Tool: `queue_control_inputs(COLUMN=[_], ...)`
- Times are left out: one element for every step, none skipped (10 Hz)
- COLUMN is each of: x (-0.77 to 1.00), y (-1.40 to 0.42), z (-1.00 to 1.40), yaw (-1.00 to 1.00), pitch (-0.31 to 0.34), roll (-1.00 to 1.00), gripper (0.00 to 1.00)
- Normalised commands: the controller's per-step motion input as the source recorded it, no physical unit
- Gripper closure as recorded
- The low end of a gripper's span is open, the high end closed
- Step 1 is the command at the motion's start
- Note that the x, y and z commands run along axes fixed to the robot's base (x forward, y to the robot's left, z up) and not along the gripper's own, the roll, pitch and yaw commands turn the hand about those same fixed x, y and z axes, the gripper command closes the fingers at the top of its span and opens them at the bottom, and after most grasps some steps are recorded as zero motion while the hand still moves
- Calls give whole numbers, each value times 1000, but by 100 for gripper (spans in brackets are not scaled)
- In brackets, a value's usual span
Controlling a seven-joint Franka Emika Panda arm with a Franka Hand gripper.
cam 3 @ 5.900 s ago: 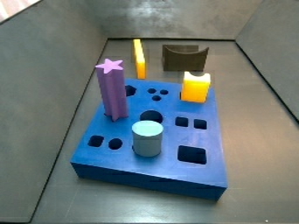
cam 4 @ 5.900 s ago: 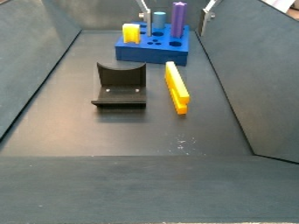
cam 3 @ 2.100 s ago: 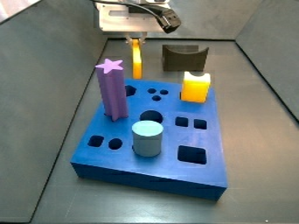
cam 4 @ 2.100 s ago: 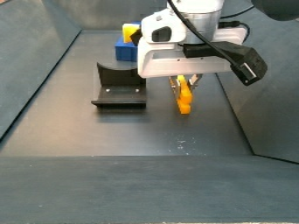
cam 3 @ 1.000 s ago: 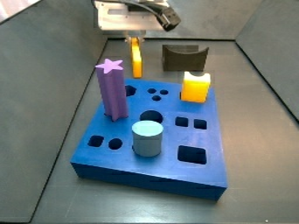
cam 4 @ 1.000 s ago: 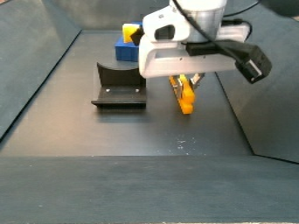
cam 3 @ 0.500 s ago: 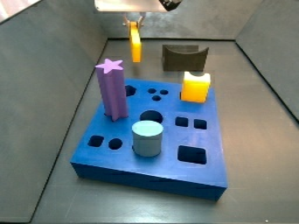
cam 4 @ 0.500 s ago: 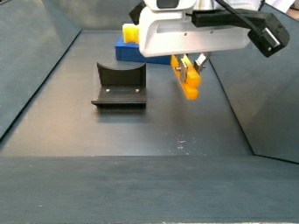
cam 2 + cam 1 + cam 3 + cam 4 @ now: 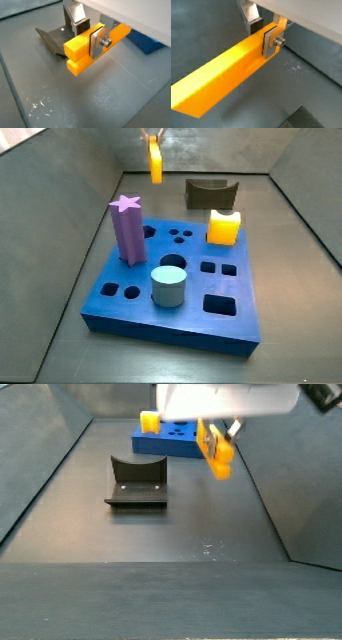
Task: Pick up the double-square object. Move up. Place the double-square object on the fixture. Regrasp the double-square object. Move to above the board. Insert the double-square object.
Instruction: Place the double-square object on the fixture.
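Note:
The double-square object, a slim orange-yellow two-bar peg, hangs in the air in both side views, well above the floor. My gripper is shut on it; only its tip shows at the top edge of a side view. In both wrist views the silver fingers clamp the peg across its sides near one end. The dark fixture stands on the floor, below and beside the peg. The blue board lies beyond.
On the board stand a purple star-topped post, a stubby yellow-orange block and a pale blue cylinder. Grey walls close in the floor on both sides.
My gripper has risen with the peg shut in it, lifting it off the floor beside the fixture. Board and fixture have not moved.

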Motion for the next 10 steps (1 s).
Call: queue_control_inputs(x=[-6, 1, 4, 10, 1000, 1000, 1000, 1000, 1000, 1000], y=[-9, -9, -8, -6, -218, -205, -184, -160, -151, -132], z=[814, 598, 487, 267, 49, 5, 4, 9, 2, -3], yaw=[7, 6, 5, 2, -738, -645, -523, -314, -208, -143], pitch=[32, 42, 49, 56, -264, -233, -192, -91, -39, -11], roll=[-53, -66, -72, -83, 46, 36, 30, 20, 18, 19], gripper=[100, 100, 100, 100, 100, 100, 100, 100, 100, 100])
